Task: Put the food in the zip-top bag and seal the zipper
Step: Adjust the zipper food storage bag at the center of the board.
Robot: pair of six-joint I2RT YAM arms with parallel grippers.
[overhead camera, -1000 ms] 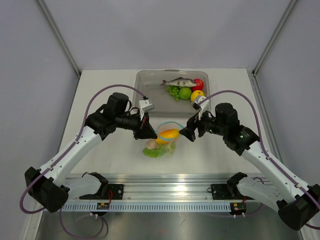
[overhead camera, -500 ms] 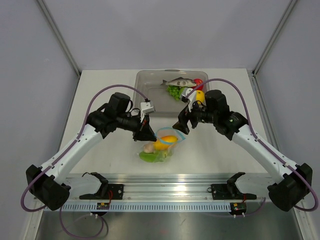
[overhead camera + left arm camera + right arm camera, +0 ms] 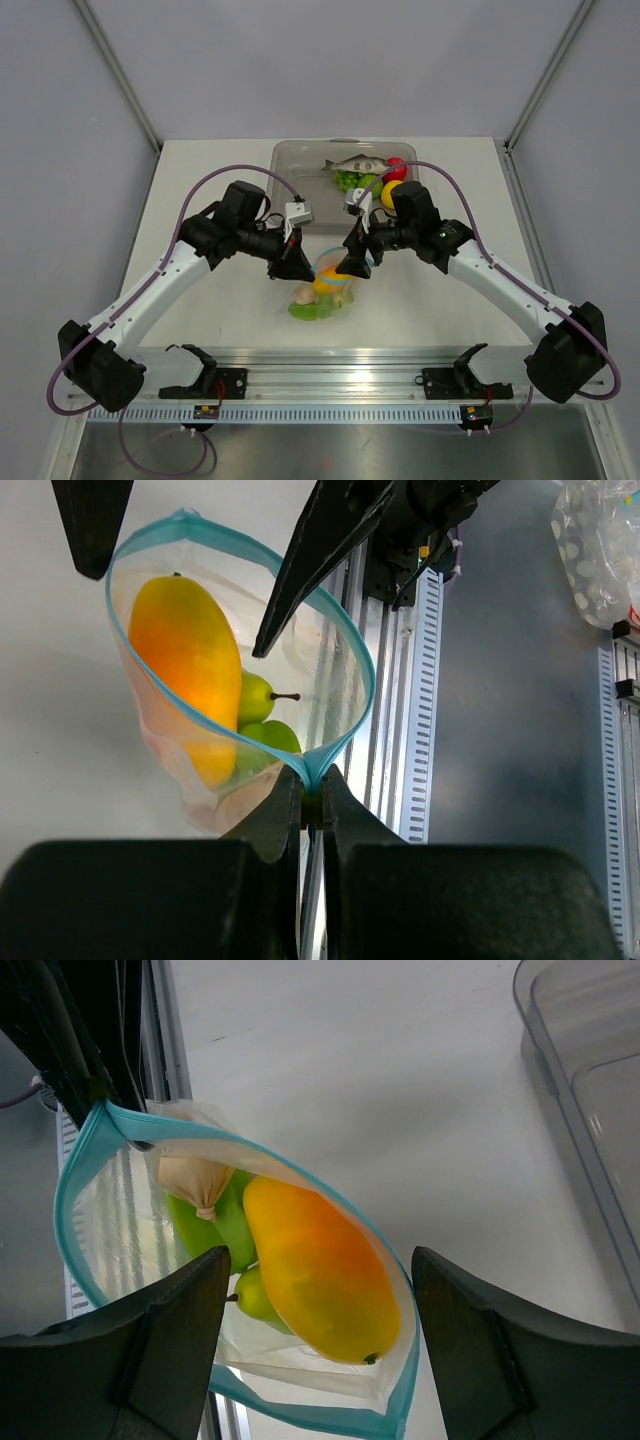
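Note:
The zip-top bag (image 3: 322,292) hangs open between both grippers, its teal zipper (image 3: 240,735) forming a wide loop. Inside lie an orange-yellow mango (image 3: 315,1265), green pears (image 3: 262,715) and a pinkish piece (image 3: 195,1180). My left gripper (image 3: 312,788) is shut on one end of the zipper; in the top view it (image 3: 290,264) sits at the bag's left. My right gripper (image 3: 320,1360) stands open astride the opposite end of the mouth, fingers (image 3: 170,1350) on either side, touching nothing that I can see. From above it (image 3: 352,266) is at the bag's right.
A clear grey tray (image 3: 295,165) stands behind the bag, holding a fish (image 3: 358,163), green grapes (image 3: 347,180), a red piece (image 3: 397,168) and a yellow one (image 3: 387,193). The metal rail (image 3: 330,385) runs along the near edge. The tray's corner (image 3: 590,1110) shows at the right wrist view's right.
The right arm has swung left and its open gripper has come down over the right end of the bag's mouth. The left gripper keeps its pinch and has barely moved.

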